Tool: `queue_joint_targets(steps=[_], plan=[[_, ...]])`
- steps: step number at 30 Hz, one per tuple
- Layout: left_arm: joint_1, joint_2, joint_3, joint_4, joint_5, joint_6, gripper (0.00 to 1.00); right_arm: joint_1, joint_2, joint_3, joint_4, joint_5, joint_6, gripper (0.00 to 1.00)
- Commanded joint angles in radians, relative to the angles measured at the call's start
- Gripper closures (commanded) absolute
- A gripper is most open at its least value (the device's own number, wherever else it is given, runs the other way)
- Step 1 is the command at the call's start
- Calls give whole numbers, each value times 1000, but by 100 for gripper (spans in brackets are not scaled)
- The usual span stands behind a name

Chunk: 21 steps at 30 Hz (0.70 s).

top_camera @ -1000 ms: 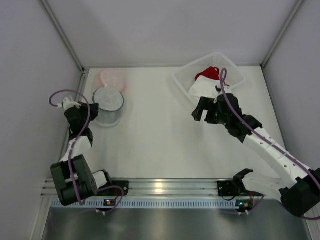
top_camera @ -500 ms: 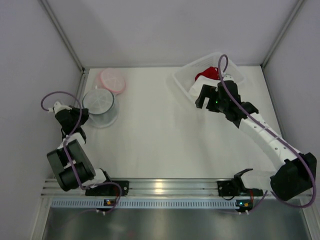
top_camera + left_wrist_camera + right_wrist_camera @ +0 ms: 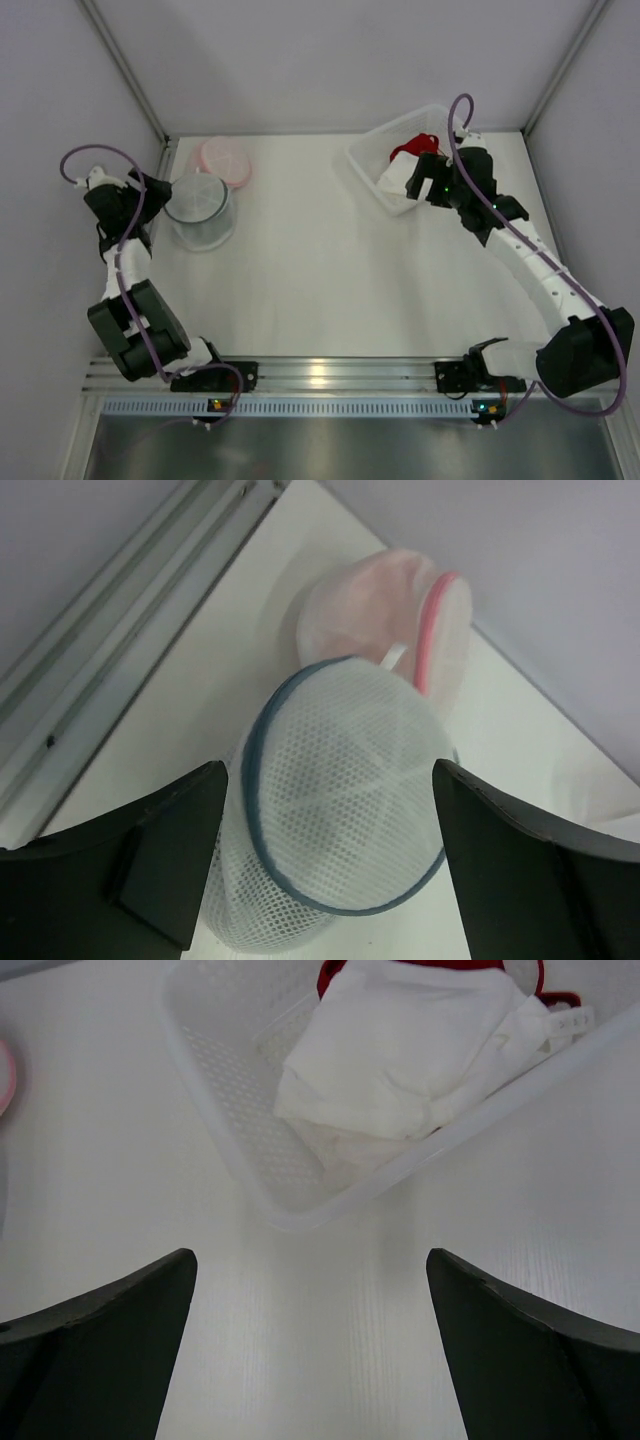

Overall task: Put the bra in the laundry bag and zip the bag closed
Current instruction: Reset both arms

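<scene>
The laundry bag (image 3: 340,810) is a white mesh cylinder with a blue rim, standing upright at the table's left (image 3: 200,212). My left gripper (image 3: 330,880) is open, its jaws on either side of the bag and apart from it; in the top view the left gripper (image 3: 157,196) sits just left of the bag. A white bra (image 3: 400,1060) lies in the clear plastic basket (image 3: 230,1130) on top of a red garment (image 3: 335,972). My right gripper (image 3: 315,1350) is open and empty, hovering over the basket's near rim (image 3: 412,180).
A pink mesh bag (image 3: 385,620) lies behind the white one, near the back left corner (image 3: 225,160). The basket (image 3: 365,160) stands at the back right. Enclosure walls and a metal rail (image 3: 120,650) border the table on the left.
My left gripper has gone from shut to open and swung back and left beside the laundry bag. The right arm has reached farther back, over the basket.
</scene>
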<state>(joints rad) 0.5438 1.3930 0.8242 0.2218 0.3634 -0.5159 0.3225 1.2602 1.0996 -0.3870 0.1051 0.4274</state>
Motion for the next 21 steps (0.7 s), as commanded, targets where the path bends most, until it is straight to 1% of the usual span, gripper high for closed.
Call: queue_joint_targets(steps=[1, 2, 3, 4, 5, 6, 7, 8, 9, 10, 11, 12, 13, 14, 15, 16, 17, 18, 19, 20, 21], plan=[[5, -115, 169, -264, -44, 109, 11, -28, -48, 111, 37, 47, -85, 1], [5, -124, 247, -368, -34, 123, 11, -30, -50, 106, 54, 50, -98, 0], [5, -143, 278, -401, -18, 132, 11, -30, -56, 91, 71, 56, -108, 1], [4, -152, 305, -424, 38, 139, 10, -34, -58, 86, 83, 56, -117, 1], [2, -164, 343, -444, 58, 133, 10, -37, -59, 83, 92, 56, -118, 1], [2, -190, 358, -452, 77, 123, 6, -40, -64, 83, 97, 53, -121, 1], [-2, -204, 390, -458, 112, 119, 5, -43, -65, 85, 102, 51, -127, 1], [-24, -216, 410, -467, 115, 132, 4, -45, -67, 91, 105, 47, -131, 1], [-40, -238, 436, -530, 105, 198, 4, -49, -67, 111, 100, 33, -136, 1], [-68, -245, 497, -571, 80, 244, 4, -51, -67, 121, 99, 25, -171, 1], [-147, -253, 524, -620, -54, 287, 4, -53, -68, 129, 111, 22, -196, 1], [-204, -284, 536, -662, -137, 354, 4, -53, -71, 125, 118, 27, -217, 1], [-273, -307, 535, -662, -183, 376, 4, -54, -73, 118, 131, 33, -246, 1], [-383, -333, 509, -662, -213, 389, 3, -54, -76, 112, 138, 39, -253, 1], [-430, -391, 491, -659, -227, 390, 3, -54, -91, 96, 149, 48, -251, 1], [-485, -425, 430, -632, -233, 405, 3, -53, -103, 83, 158, 44, -246, 1], [-593, -496, 391, -612, -247, 422, 3, -54, -142, 68, 169, 33, -245, 1], [-637, -535, 351, -590, -270, 433, 3, -54, -168, 31, 192, 4, -243, 1], [-680, -573, 272, -554, -299, 421, 2, -54, -197, 8, 203, -8, -236, 1], [-724, -610, 233, -533, -325, 398, 2, -54, -229, -16, 217, -16, -236, 1], [-729, -677, 199, -527, -351, 361, 2, -54, -295, -79, 230, -18, -236, 1]])
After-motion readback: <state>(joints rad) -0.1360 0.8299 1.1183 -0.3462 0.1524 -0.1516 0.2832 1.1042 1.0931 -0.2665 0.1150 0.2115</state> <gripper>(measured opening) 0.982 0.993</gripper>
